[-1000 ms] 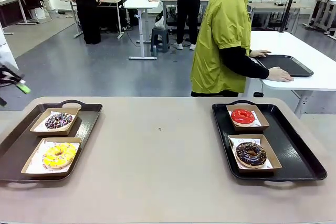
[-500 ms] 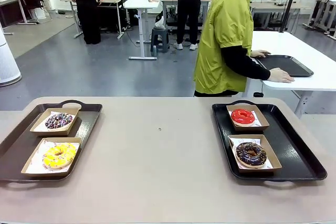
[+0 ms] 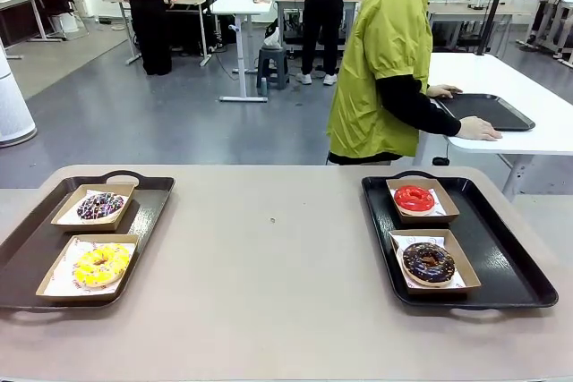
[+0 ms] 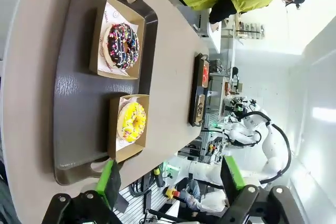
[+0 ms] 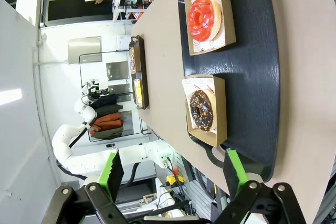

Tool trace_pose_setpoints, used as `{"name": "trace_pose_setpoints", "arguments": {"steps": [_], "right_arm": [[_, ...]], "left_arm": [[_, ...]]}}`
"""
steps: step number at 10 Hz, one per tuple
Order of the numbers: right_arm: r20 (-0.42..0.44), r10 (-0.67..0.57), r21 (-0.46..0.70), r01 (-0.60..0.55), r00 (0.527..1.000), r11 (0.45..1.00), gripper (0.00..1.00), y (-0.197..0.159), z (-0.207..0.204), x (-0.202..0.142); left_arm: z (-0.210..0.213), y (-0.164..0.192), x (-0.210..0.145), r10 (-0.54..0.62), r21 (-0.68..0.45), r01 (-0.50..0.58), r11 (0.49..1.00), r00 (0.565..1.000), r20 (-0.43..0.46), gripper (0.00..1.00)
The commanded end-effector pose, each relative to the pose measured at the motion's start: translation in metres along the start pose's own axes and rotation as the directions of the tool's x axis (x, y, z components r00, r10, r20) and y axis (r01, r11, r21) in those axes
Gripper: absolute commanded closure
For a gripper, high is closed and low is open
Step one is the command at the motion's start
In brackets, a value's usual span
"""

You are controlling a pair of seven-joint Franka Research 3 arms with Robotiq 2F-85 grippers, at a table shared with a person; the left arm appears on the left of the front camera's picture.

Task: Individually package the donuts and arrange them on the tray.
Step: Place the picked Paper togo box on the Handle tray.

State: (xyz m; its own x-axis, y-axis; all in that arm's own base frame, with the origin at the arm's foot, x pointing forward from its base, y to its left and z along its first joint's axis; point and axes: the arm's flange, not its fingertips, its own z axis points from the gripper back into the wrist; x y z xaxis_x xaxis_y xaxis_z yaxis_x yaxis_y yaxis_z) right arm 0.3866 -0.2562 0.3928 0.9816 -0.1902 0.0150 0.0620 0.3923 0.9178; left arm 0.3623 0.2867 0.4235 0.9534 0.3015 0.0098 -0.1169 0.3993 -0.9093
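Four donuts are recorded, each seated singly in an open cardboard box: the purple-dark donut (image 3: 100,206) and yellow donut (image 3: 101,264) on the left tray (image 3: 31,252) at the surface's left edge, the red donut (image 3: 414,198) and chocolate donut (image 3: 428,262) on the right tray (image 3: 506,261) at its right edge. Packaging and arrangement are judged complete or nearly so. The left pincer (image 4: 170,181) and right pincer (image 5: 173,169) are held wide open, nothing gripped, back clear of the trays.
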Motion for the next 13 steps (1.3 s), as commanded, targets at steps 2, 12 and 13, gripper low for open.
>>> {"name": "trace_pose_setpoints", "arguments": {"steps": [2, 12, 13], "right_arm": [[-0.011, 0.001, -0.002, -0.001, 1.000, 1.000, 0.00, 0.0006, 0.0016, -0.0003], [-0.011, 0.001, -0.002, -0.001, 1.000, 1.000, 0.00, 0.0006, 0.0016, -0.0003], [-0.011, 0.001, -0.002, -0.001, 1.000, 1.000, 0.00, 0.0006, 0.0016, -0.0003]], "left_arm": [[-0.0014, -0.0090, -0.0117, -0.022, -0.006, 0.022, 1.000, 1.000, 0.014, 0.00], [-0.0014, -0.0090, -0.0117, -0.022, -0.006, 0.022, 1.000, 1.000, 0.014, 0.00], [-0.0014, -0.0090, -0.0117, -0.022, -0.006, 0.022, 1.000, 1.000, 0.014, 0.00]]}}
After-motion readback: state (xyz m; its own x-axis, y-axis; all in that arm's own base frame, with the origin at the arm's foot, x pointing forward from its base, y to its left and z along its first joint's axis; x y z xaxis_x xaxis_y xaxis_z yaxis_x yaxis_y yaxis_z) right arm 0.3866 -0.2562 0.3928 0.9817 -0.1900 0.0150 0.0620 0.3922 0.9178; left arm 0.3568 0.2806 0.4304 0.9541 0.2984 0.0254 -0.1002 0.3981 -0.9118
